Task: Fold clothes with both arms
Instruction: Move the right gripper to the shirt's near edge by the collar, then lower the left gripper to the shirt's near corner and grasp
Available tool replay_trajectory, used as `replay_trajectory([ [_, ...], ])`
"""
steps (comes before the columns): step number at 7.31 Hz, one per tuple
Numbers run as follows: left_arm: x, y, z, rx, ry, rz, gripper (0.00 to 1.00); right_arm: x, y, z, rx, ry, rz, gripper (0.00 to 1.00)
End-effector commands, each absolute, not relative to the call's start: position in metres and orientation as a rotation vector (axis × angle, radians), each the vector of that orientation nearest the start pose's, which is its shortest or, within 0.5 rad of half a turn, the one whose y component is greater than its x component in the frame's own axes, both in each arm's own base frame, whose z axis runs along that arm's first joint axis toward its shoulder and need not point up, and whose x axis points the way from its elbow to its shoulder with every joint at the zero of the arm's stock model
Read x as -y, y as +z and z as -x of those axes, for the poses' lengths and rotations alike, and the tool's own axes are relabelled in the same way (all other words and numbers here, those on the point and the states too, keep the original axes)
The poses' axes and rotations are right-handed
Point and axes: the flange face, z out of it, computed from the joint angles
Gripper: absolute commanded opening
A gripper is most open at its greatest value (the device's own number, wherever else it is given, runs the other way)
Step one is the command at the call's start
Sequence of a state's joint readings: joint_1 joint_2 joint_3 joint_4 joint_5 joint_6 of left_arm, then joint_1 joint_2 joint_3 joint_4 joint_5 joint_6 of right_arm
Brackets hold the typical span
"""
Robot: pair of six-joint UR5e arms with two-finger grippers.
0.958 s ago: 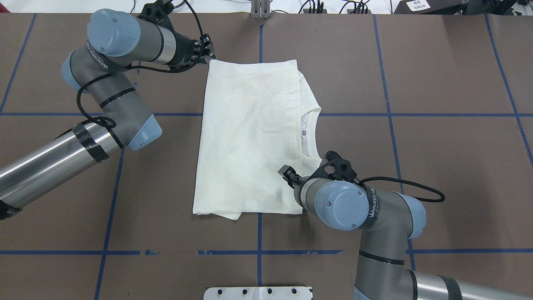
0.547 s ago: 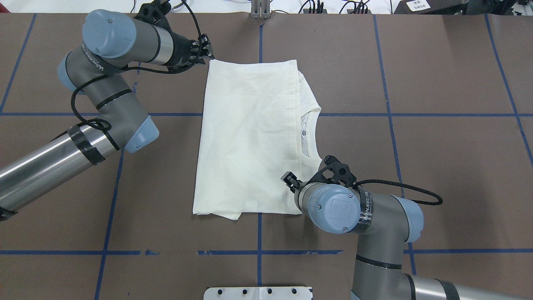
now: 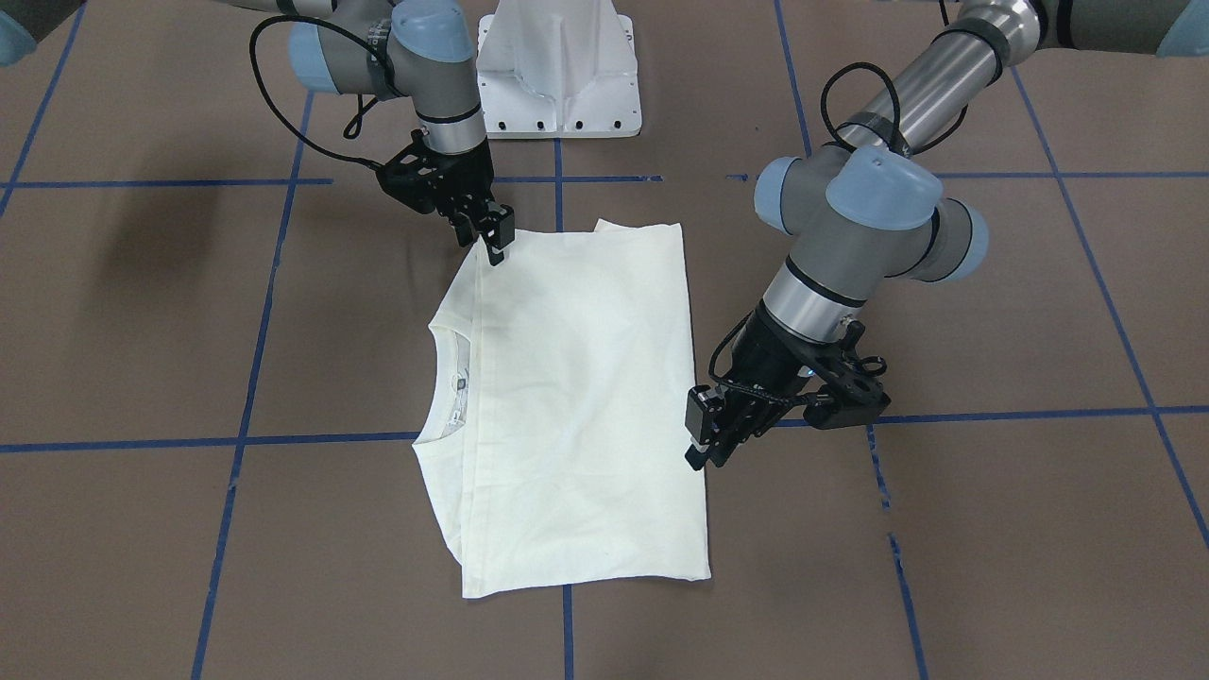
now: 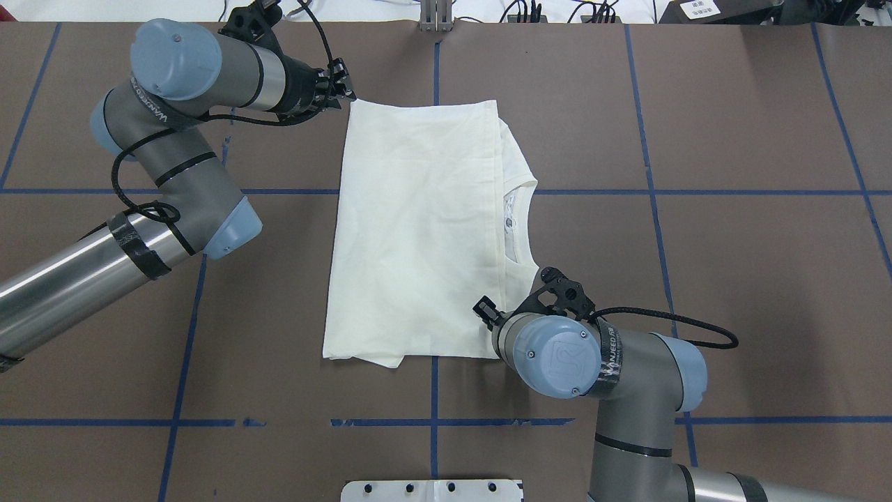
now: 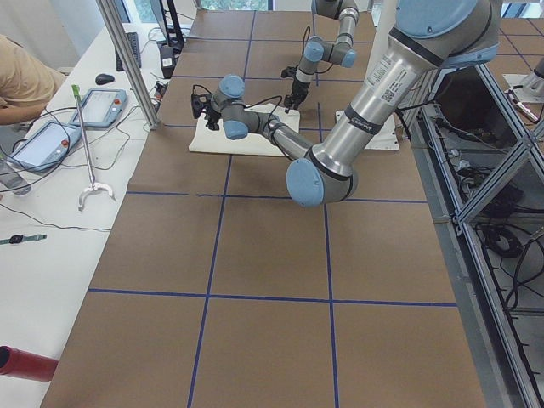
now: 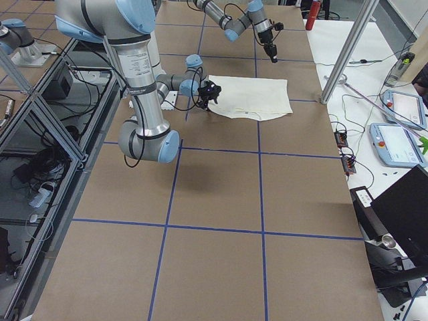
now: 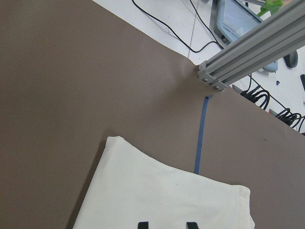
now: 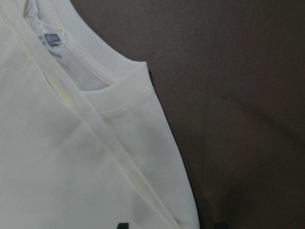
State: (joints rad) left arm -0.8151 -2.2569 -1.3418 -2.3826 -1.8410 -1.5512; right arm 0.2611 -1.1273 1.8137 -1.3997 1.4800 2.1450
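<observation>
The cream shirt (image 4: 418, 230) lies folded flat on the brown table, plain side up, with its collar (image 4: 519, 223) on the right. It also shows in the front-facing view (image 3: 576, 397). My left gripper (image 4: 346, 94) is open well above the shirt's far left corner. In the front-facing view it (image 3: 704, 458) hangs at the shirt's edge, and the left wrist view shows that corner (image 7: 167, 195). My right gripper (image 4: 486, 312) is open over the near right part of the shirt, by the shoulder (image 8: 133, 124). In the front-facing view it (image 3: 495, 247) is low over the cloth. Neither gripper holds anything.
The white pedestal base (image 4: 432, 490) stands at the near edge. An aluminium post (image 4: 436, 17) rises at the far edge, with cables behind it. Blue tape lines (image 4: 648, 188) cross the table. An operator's bench with tablets (image 5: 51, 136) runs beyond the far edge.
My left gripper has stayed almost still at the shirt's corner. My right gripper has drawn back a little towards the shirt's near edge. The shirt has not moved.
</observation>
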Motion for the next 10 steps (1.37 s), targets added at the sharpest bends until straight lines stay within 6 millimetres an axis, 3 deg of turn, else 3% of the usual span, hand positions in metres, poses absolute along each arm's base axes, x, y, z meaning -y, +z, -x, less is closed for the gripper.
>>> replay_trajectory([
  [1,0.614,0.252,-0.432,-1.26,-0.511,-0.301,0.38,0.293,0.289,0.57,0.884,0.813,0.056,0.0],
  [5,0.611,0.25,-0.435,-1.265,-0.509,-0.298,0.38,0.302,0.281,0.563,0.899,0.816,0.068,0.0],
  [6,0.604,0.242,-0.434,-1.287,-0.517,-0.289,0.39,0.304,0.261,0.542,0.946,0.814,0.092,0.0],
  [7,0.574,0.247,-0.424,-1.324,-0.535,-0.254,0.39,0.3,0.259,0.524,0.957,0.802,0.123,0.0],
  [8,0.53,0.264,-0.432,-1.333,-0.509,-0.212,0.41,0.299,0.265,0.523,0.948,0.799,0.124,0.0],
  [9,0.487,0.277,-0.455,-1.329,-0.5,-0.186,0.44,0.299,0.271,0.52,0.938,0.8,0.122,0.0],
  [10,0.45,0.281,-0.465,-1.307,-0.527,-0.128,0.47,0.298,0.274,0.519,0.935,0.8,0.123,0.0],
])
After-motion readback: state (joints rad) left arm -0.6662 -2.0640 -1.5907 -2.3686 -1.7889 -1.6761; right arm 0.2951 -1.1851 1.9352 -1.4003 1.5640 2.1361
